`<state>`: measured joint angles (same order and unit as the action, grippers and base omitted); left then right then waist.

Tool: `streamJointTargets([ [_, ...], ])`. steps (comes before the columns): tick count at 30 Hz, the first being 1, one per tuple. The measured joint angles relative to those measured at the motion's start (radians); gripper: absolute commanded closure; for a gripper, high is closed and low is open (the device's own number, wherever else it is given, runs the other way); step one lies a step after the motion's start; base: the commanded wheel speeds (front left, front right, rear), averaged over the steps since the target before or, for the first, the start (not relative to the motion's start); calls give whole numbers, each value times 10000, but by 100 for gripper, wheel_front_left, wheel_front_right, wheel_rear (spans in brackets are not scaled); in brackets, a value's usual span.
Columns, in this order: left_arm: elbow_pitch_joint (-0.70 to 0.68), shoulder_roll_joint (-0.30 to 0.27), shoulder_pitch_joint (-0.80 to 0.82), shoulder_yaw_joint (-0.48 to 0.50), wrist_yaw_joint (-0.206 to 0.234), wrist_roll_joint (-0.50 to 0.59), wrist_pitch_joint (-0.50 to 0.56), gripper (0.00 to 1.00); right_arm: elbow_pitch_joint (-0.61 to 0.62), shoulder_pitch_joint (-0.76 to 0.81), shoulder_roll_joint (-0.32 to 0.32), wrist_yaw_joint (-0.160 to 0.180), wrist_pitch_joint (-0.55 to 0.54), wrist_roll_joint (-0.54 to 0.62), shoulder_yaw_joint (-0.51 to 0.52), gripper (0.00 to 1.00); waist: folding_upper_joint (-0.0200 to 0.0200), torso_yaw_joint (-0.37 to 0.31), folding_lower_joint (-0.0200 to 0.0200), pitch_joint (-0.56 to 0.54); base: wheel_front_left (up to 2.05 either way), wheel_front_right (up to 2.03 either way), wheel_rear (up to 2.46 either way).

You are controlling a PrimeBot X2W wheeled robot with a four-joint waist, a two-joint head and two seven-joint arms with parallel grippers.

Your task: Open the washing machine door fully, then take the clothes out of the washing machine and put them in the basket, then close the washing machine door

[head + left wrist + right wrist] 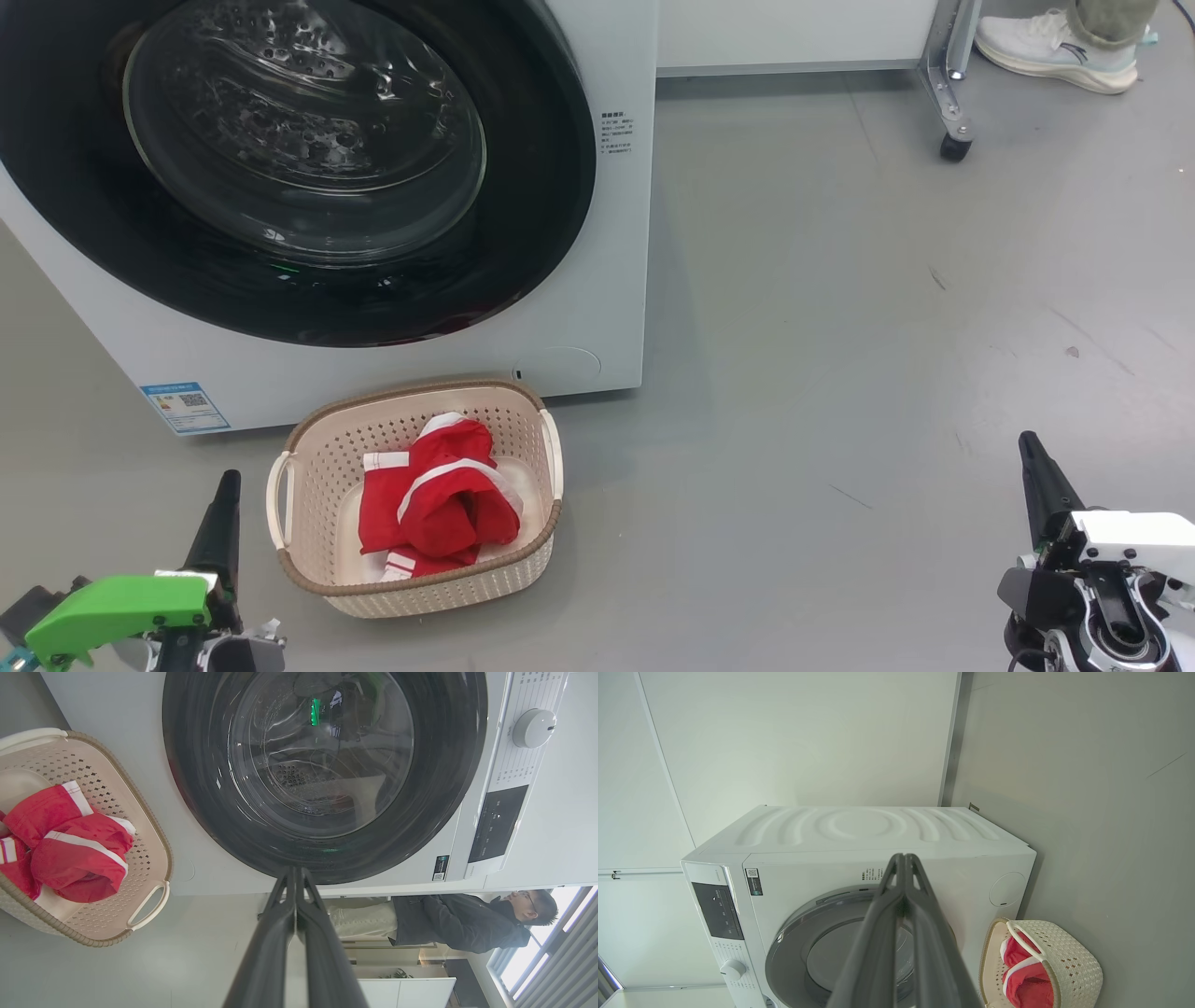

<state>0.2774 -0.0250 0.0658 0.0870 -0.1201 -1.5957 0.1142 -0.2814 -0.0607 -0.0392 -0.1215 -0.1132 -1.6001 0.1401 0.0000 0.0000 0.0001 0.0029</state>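
Observation:
The white washing machine (597,308) fills the upper left of the head view, its black-rimmed round door (308,159) lying flush against the front, shut. In front of it on the floor stands the cream basket (308,448) with the red, white-striped clothes (434,509) piled inside. My left gripper (224,485) is shut and empty at the lower left, just left of the basket. My right gripper (1029,448) is shut and empty at the lower right, far from the basket. The left wrist view looks past the shut left gripper (295,872) at the door (322,765) and basket (154,844).
Grey floor stretches to the right of the machine. A wheeled metal frame leg (952,140) and a person's white shoe (1060,51) are at the top right. A person in a dark jacket (467,921) shows in the left wrist view. The machine's control dial (532,728) sits above the door.

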Motion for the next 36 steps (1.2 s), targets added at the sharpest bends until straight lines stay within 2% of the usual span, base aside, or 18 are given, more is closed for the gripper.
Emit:
streamJointTargets([
  [36, -10, 0, 0, -2, 0, 0, 0, 100, 8, 0, 0, 0, 0, 0, -6, 100, 0, 0, 0, 0, 0, 0, 0],
])
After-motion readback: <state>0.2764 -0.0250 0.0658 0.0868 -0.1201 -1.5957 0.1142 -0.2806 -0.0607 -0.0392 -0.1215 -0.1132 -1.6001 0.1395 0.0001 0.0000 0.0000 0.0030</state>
